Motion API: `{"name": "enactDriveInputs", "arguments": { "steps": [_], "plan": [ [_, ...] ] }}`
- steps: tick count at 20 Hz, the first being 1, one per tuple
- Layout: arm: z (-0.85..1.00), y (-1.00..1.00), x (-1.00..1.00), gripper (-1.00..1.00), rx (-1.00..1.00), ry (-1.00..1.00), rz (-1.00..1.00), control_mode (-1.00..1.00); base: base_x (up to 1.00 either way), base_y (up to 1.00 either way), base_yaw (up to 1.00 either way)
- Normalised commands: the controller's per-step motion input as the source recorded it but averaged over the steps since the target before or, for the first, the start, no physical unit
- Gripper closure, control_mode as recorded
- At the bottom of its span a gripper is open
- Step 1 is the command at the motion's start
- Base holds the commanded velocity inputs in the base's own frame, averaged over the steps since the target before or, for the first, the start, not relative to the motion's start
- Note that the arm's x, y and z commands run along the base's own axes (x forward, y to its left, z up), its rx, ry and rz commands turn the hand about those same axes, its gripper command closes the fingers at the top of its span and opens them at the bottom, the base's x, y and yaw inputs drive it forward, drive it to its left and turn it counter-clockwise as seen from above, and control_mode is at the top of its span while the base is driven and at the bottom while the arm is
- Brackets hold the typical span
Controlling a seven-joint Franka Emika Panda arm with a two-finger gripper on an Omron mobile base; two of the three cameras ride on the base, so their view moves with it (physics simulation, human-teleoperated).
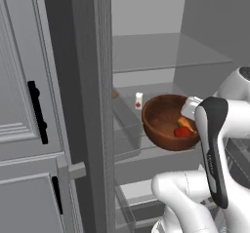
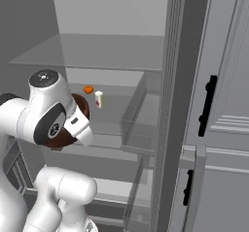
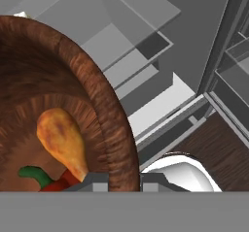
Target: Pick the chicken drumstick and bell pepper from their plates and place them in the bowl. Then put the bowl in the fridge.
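Where glass shelf (image 1: 146,151) meets bowl (image 1: 163,122), small carton (image 1: 139,101) behind, orange fruit (image 2: 88,89) beyond

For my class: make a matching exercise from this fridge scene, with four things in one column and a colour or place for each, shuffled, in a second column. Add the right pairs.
Things:
1. bowl
2. chicken drumstick
3. bell pepper
4. small carton

Descriptions:
A. red, lying low in the bowl beside the drumstick
B. white, standing on a fridge shelf behind the bowl
C. reddish-brown wood, its rim gripped by the gripper
D. orange-brown, lying inside the bowl

Pairs: 1-C, 2-D, 3-A, 4-B
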Motion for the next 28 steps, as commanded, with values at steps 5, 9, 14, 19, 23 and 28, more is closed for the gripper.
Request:
{"name": "enactDriveInputs", "arguments": {
  "steps": [5,9,14,19,23,28],
  "plan": [
    [0.0,0.0,0.0,1.0,0.0,0.0,0.0,1.0,0.49,0.0,0.0],
    [0.0,0.0,0.0,1.0,0.0,0.0,0.0,1.0,0.34,0.0,0.0],
    [0.0,0.0,0.0,1.0,0.0,-0.01,0.0,-1.0,0.06,0.0,0.0],
    [-0.23,0.0,0.08,1.0,0.0,-0.03,0.0,-1.0,0.0,0.0,0.0],
    [-0.46,0.05,0.26,1.0,0.0,0.0,-0.08,-1.0,0.0,0.0,0.0],
    [-0.35,-0.02,0.72,1.0,0.02,0.01,-0.11,-1.0,0.0,0.0,0.0]
  ]
}}
